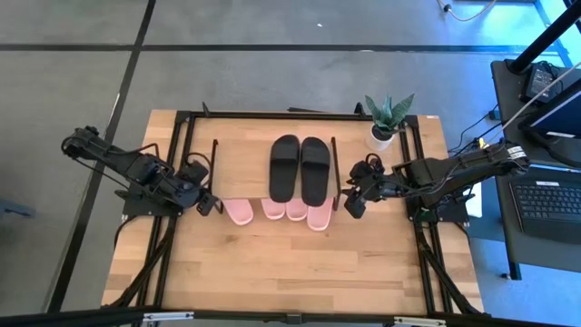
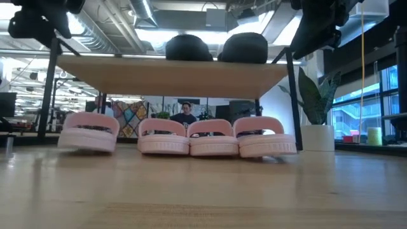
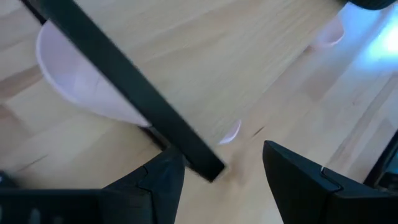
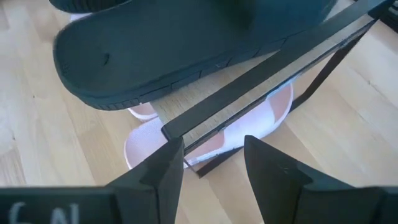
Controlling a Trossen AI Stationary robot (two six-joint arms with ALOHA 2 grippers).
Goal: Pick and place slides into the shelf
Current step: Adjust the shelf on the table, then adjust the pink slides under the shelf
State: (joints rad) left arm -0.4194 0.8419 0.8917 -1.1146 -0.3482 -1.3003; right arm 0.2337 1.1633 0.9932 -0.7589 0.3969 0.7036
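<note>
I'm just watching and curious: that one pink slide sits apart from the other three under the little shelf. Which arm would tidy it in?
Probably the left. The left gripper, fingers open, hovers right beside the stray pink slide at the shelf's left end. The right gripper is at the far end.

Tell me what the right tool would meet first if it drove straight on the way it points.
Probably the shelf: the open right tool faces the shelf's black corner frame, with a pink slide just beyond under the board. Depth is unclear.
</note>
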